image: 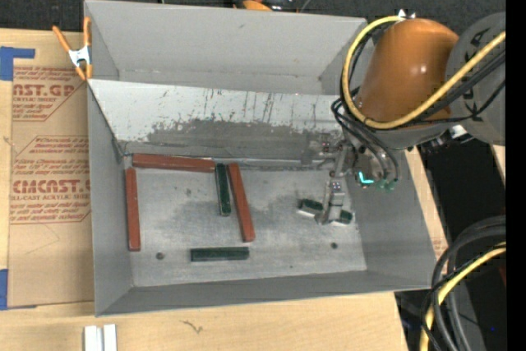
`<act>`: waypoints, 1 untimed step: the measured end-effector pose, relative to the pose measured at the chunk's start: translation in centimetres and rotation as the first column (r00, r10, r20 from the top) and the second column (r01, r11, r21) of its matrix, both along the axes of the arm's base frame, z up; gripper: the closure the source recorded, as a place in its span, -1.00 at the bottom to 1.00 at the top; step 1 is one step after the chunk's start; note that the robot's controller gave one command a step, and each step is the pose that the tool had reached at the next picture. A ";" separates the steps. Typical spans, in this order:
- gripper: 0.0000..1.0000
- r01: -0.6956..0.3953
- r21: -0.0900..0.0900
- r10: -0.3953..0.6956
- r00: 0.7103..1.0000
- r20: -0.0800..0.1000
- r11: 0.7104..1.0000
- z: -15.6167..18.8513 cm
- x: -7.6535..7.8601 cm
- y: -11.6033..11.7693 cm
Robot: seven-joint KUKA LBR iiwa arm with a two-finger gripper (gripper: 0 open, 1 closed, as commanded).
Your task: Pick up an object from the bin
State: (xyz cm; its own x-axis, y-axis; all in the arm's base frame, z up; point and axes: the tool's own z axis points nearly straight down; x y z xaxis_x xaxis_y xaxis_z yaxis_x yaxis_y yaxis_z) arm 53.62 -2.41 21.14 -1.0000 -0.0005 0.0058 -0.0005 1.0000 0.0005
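Low at the right side of the grey metal bin, with the hand directly over a small dark green block.

Nearest the front wall, towards the middle: a flat dark green bar, lying crosswise and well apart from everything else. Farther in, at the left: a long red-brown stick, running front to back. Near the middle: a slanted red-brown stick, with a short dark green bar just beside it on its left. At the right, level with these: the small dark green block on the bin floor, partly covered by the hand, its ends sticking out on both sides. Cannot tell whether the hand is open or closed, nor whether it touches the block. Farthest back, along the foot of the rear wall: a third red-brown stick, lying crosswise.
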 end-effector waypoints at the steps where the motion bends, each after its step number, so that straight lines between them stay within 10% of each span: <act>1: -1.00 -0.327 0.002 0.327 0.945 0.002 0.945 -12.9 -0.6 -4.0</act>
State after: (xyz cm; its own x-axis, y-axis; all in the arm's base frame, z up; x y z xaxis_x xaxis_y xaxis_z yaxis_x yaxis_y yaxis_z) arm 53.02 -6.45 8.25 -0.9448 -0.3277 0.0042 -0.3277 0.9448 0.0025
